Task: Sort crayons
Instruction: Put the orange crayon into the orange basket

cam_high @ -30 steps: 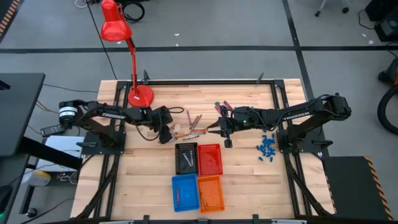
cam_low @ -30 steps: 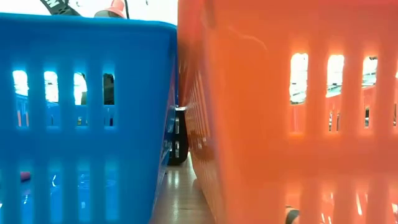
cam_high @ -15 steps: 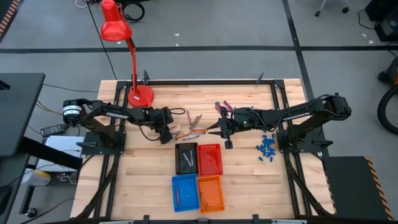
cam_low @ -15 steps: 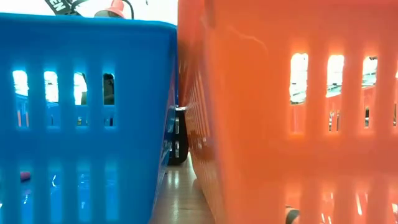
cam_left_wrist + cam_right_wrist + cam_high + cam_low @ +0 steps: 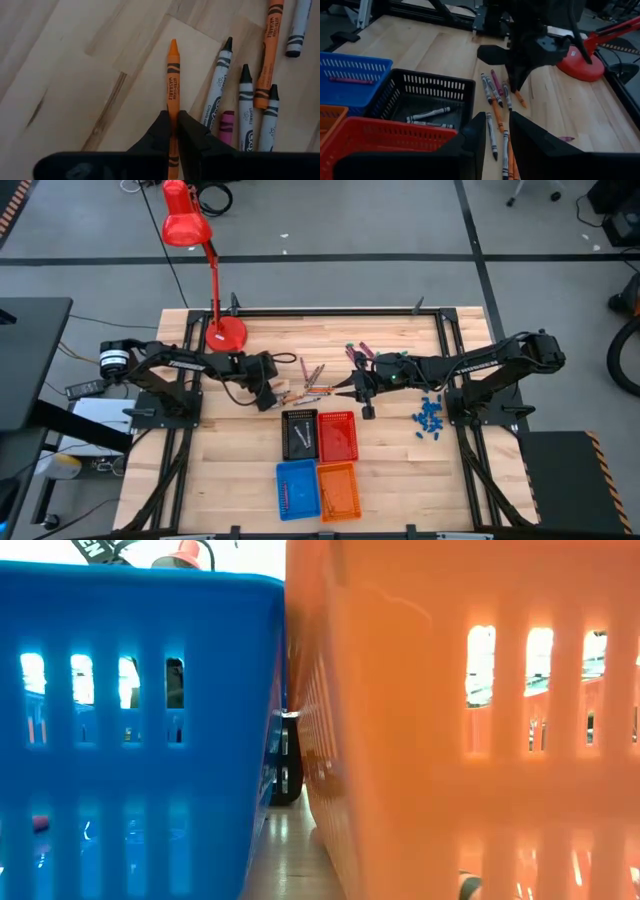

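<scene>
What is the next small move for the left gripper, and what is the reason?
Probably a short lift off the table. The left gripper is shut on the orange crayon, which lies flat on the wood beside the black crayons. Lifting it clear first should keep it from dragging them, before it goes toward the orange basket. The right gripper waits near the pile.

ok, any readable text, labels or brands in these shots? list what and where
"TROSSEN": on the right arm, small but likely.
Orange crayon in the left gripper: wrapper print too blurred to read.
Grey crayons beside it: oval logo, unreadable.
White letters on an arm, low view: cut off.
</scene>
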Controlling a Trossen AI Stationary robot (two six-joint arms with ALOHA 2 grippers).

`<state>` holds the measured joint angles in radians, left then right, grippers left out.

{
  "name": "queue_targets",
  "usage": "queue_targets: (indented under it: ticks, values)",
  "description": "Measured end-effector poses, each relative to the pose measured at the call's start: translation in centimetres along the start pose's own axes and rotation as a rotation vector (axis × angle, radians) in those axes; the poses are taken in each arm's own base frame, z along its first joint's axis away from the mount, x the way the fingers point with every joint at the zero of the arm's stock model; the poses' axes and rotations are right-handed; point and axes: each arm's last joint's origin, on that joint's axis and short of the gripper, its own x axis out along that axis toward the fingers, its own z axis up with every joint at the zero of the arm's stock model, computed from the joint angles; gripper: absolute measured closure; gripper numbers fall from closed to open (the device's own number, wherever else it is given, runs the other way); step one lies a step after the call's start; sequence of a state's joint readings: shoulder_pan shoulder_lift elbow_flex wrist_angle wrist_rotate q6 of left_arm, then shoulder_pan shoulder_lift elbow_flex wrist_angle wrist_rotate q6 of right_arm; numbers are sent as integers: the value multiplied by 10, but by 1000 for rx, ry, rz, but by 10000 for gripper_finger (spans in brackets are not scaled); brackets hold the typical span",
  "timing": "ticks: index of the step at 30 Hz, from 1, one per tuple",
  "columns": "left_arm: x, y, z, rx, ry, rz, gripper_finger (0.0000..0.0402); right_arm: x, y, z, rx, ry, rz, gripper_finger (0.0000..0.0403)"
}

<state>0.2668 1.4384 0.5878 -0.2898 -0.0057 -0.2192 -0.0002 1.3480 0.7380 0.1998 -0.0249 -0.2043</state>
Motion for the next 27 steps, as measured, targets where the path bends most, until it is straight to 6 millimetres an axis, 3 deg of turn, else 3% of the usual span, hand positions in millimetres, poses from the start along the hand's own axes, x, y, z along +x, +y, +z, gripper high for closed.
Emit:
queue_targets:
  ticks: [13, 19, 27]
  values:
    - [-39, -13, 11, 12, -234, -84, 379, 0, -1, -2, 0, 21, -28, 312]
    - [-56, -35, 16, 13, -377, -190, 379, 0, -1, -1, 17, 12, -30, 312]
    - [-71, -70, 27, 52, -630, -313, 379, 9, -1, 9, 98, -132, -19, 309]
